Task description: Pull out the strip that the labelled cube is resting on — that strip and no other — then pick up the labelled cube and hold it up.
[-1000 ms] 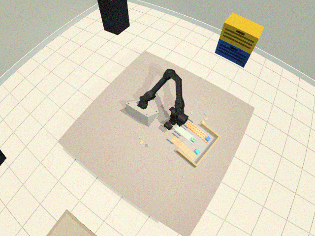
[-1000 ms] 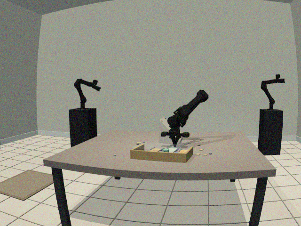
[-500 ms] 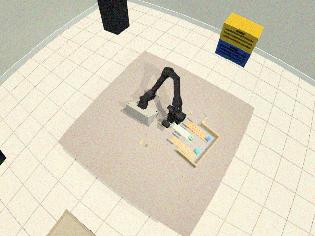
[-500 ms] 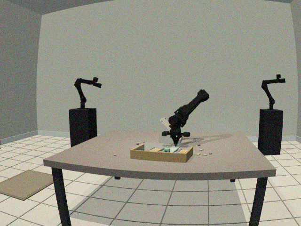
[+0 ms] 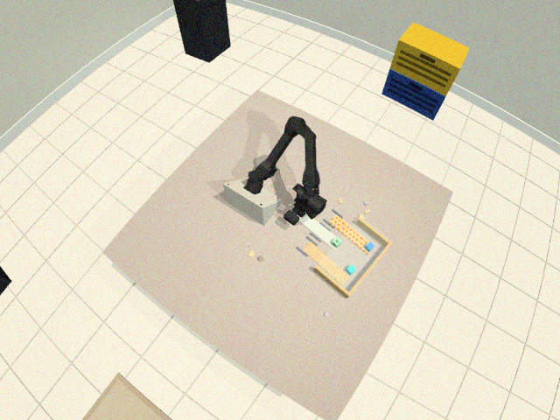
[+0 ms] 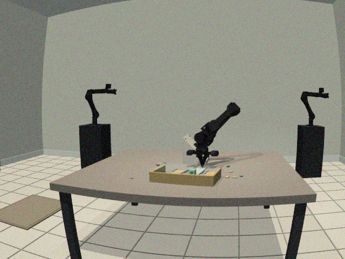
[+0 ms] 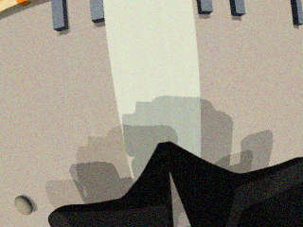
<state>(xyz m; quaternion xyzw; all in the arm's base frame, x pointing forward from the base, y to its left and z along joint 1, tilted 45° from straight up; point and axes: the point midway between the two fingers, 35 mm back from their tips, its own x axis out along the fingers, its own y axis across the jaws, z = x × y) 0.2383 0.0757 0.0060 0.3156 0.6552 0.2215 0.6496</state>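
Note:
A pale green strip point(image 5: 318, 230) point(image 6: 200, 170) point(image 7: 151, 44) runs from the open-fronted wooden tray point(image 5: 368, 269) point(image 6: 184, 179) toward the arm's base. The green labelled cube point(image 5: 335, 242) point(image 6: 191, 171) sits on its far end. My gripper point(image 5: 291, 218) point(image 6: 202, 164) point(image 7: 165, 148) is low over the table at the strip's near end, shut on it; the wrist view shows the strip running in beneath the fingertips. An orange dotted strip point(image 5: 350, 233) carries a blue cube point(image 5: 369, 246). A tan gridded strip point(image 5: 323, 262) carries a cyan cube point(image 5: 350, 269).
The arm's grey base block point(image 5: 250, 203) stands just behind my gripper. A small tan chip point(image 5: 251, 254) and a round disc point(image 5: 260, 258) point(image 7: 25, 203) lie on the table nearby.

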